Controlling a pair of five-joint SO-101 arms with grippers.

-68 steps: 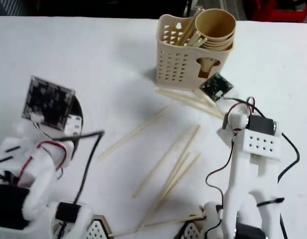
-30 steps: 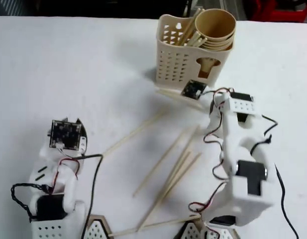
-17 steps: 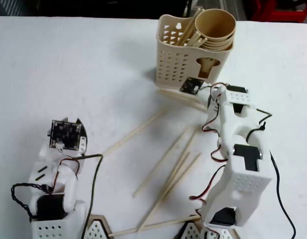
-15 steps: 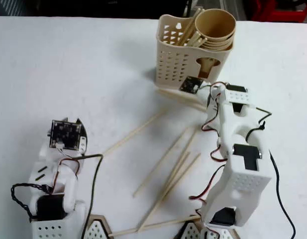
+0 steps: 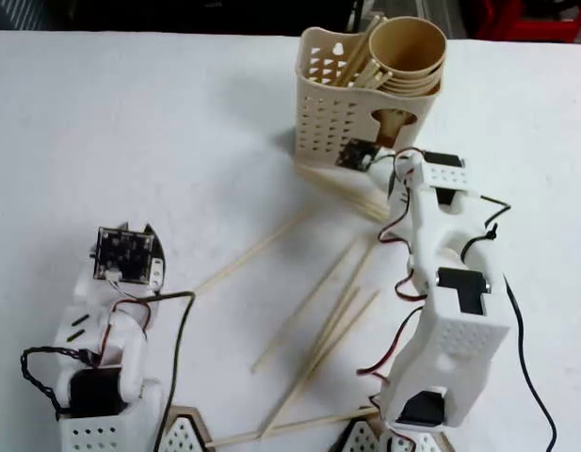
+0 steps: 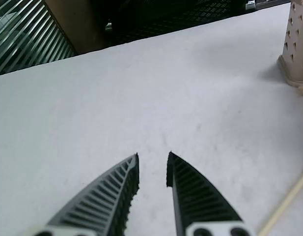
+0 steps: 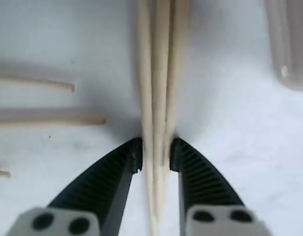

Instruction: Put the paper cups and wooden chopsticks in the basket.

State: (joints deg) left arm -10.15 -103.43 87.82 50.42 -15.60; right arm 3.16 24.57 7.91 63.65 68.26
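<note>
White table (image 5: 177, 113) lay bare across its left half. Basket (image 5: 332, 122) stood near the far edge, holding stacked paper cups (image 5: 408, 47) and upright chopsticks (image 5: 351, 58). Right gripper (image 7: 156, 152) sat low just beside the basket's foot, fingers pressed against both sides of a three-chopstick bundle (image 7: 158, 73) lying flat. Loose chopsticks (image 5: 314, 297) were scattered mid-table. Left gripper (image 6: 152, 169) hovered over bare surface, fingers slightly apart, gripping nothing.
</note>
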